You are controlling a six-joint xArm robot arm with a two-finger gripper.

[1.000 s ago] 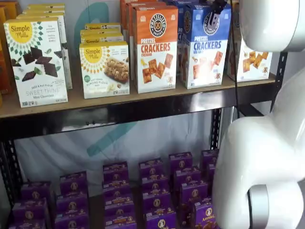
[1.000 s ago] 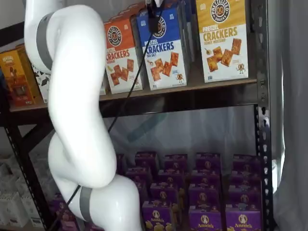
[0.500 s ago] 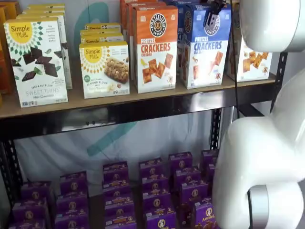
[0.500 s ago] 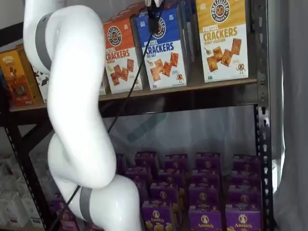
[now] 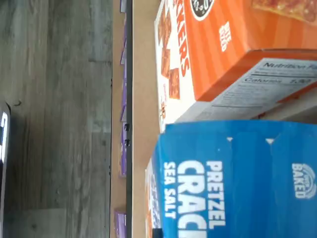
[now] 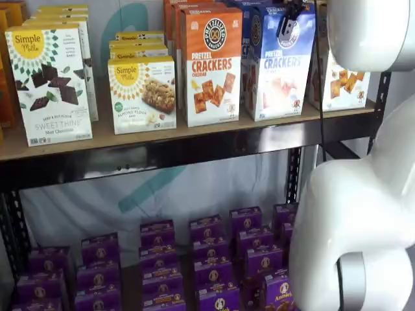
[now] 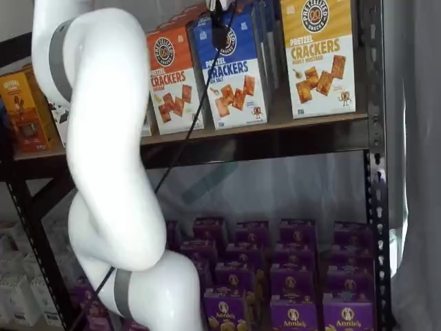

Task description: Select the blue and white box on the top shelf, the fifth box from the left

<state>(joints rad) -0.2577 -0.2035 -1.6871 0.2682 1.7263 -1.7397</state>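
Shelf views: jaws (image 6: 290, 18) grip the blue and white box (image 6: 280, 71).

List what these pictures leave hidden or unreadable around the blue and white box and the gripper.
- Gripper fingertips: in both shelf views only black fingers show at the top edge; their contact with the blue and white box is only partly in view.
- Box front print: blurred in a shelf view.
- Box lower part: cut off by the frame edge in the wrist view.
- Boxes behind it on the top shelf: hidden by the front row.
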